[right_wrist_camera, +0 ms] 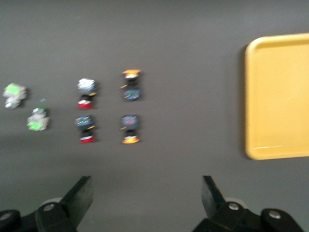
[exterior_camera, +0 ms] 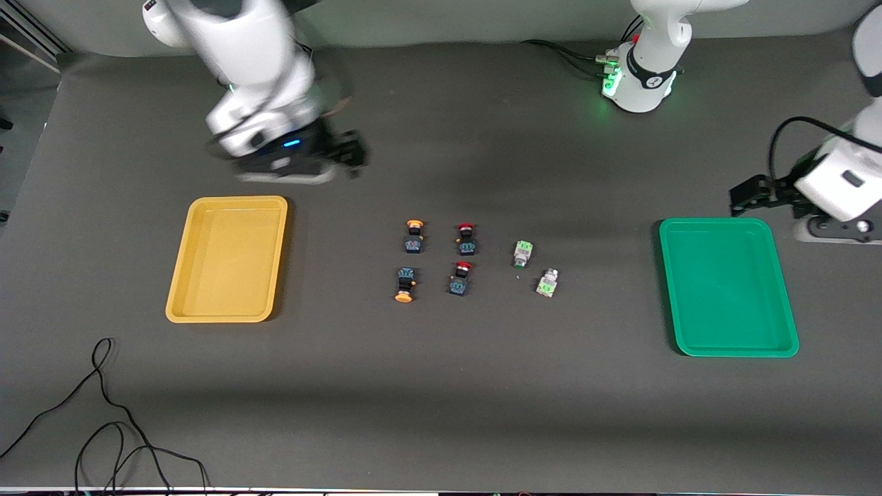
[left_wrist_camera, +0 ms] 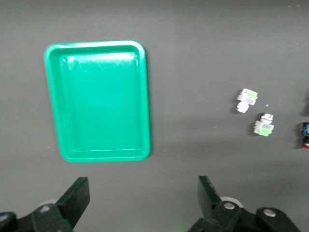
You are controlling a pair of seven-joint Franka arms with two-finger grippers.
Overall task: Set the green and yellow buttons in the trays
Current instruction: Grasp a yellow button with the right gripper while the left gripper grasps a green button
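Dark table (exterior_camera: pixel 441 399), six buttons (exterior_camera: pixel 524 253) mid-table, both grippers' fingers (left_wrist_camera: pixel 77 198) wide open, empty, well apart from them.

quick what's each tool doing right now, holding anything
Left tool: open, holding nothing, up over the table near the shallow green plastic tray.
Right tool: open, holding nothing, above the table near the shallow yellow plastic tray.

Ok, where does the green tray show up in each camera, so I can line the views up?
Front view: green tray lies at the left arm's end of the table, nothing in it.
Left wrist view: the tray is in the upper left, above the open left gripper.
Right wrist view: not in it; the yellow tray shows instead.
Shared landmark: the two green buttons.
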